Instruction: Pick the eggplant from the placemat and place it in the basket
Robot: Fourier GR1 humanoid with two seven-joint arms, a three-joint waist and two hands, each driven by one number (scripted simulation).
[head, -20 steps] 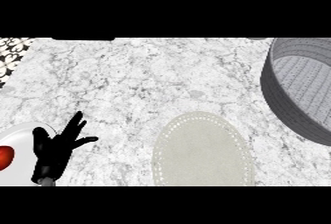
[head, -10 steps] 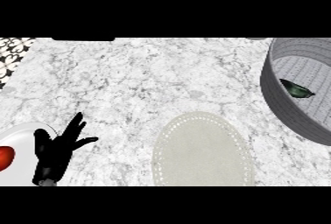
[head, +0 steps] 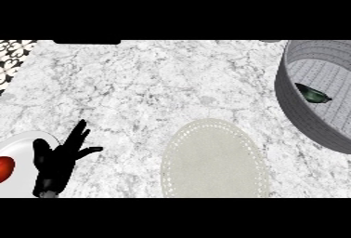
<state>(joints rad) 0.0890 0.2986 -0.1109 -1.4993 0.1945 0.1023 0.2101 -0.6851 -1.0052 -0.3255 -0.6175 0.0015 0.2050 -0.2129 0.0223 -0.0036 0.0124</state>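
Dark eggplant [head: 313, 93] near basket [head: 296, 114] wall.

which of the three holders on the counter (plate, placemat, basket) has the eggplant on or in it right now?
The grey basket at the right edge: the dark eggplant lies inside it. The oval placemat is bare, and the white plate at left carries only a red item.

We record one hand [head: 60, 158] in view, the left, at the lower left. It is uniformly black, with slender tapering fingers and a shorter, thicker thumb. At its wrist end we note a small grey cylindrical stub. We observe no markings, cables or screws.
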